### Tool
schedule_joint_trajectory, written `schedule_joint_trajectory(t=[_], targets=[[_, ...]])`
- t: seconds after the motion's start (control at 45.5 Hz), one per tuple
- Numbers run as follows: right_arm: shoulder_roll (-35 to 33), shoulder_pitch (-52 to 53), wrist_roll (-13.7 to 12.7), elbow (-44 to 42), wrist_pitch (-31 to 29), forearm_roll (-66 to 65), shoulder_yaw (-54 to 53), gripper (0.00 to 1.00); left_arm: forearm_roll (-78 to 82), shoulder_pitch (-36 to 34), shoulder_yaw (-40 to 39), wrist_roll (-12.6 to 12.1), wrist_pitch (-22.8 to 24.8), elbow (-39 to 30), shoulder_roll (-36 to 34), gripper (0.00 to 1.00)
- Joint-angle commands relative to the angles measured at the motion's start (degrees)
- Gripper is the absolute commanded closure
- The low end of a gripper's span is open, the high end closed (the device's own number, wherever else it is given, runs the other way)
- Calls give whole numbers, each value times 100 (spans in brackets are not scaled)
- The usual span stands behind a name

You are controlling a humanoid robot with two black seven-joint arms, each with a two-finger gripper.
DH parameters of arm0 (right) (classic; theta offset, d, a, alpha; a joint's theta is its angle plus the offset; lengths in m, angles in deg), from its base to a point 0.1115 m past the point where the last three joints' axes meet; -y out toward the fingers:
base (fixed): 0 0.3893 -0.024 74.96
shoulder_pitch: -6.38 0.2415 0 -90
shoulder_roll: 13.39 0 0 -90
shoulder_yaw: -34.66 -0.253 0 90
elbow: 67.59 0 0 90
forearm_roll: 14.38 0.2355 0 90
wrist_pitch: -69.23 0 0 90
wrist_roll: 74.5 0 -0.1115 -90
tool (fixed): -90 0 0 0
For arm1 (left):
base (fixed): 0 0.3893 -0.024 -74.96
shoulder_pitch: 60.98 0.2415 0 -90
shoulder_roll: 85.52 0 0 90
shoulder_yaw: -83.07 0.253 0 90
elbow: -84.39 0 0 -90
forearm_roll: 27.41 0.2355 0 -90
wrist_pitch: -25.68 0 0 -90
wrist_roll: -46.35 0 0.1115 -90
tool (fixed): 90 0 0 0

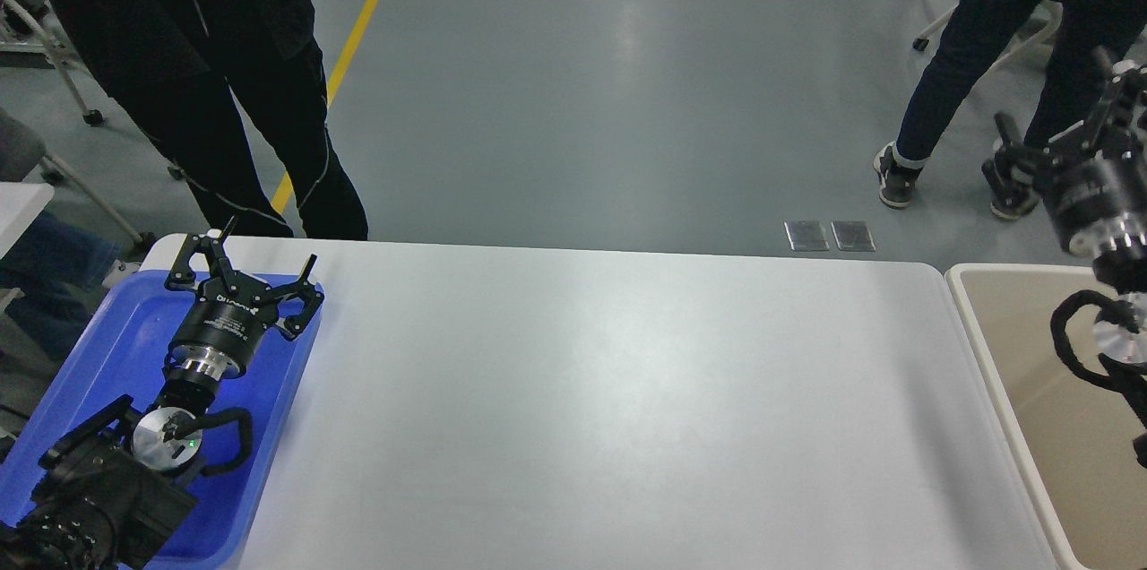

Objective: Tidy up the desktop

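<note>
The white worktop (609, 409) fills the frame's middle; the left gripper (260, 270), jaws spread, hangs over the blue tray (107, 346) at lower left, while the right gripper (1066, 149) at the right edge above the beige bin (1013, 391) shows jaws I cannot tell.

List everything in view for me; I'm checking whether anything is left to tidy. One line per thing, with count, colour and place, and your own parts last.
desktop: 1, white, centre of view, nothing seen lying on it
tray: 1, blue, at the desktop's left end, under the left arm
bin: 1, beige, just past the desktop's right end
floor line: 1, yellow, on the grey floor beyond, left
floor plates: 2, metallic, on the floor behind the desktop's far edge
people: 2 seen clearly from the waist down, dark clothes, far left and far right
left gripper: 1, black, open, above the tray
right gripper: 1, black, raised above the bin at the right edge, fingers hard to read
</note>
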Motion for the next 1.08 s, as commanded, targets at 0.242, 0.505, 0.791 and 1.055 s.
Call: schedule_joint_trajectory(t=[0.242,0.505,0.791,1.055], targets=[[712,-566,217,-749,-98,-5,486,0,0,0,0,0,0,4,1,0],[712,-496,234,-608,-124,4,381,0,0,0,0,0,0,-4,1,0],[685,-118,234,-494,-124,4,372,0,0,0,0,0,0,4,0,0],[685,49,234,-511,-124,-5,389,0,0,0,0,0,0,-4,-8,0]])
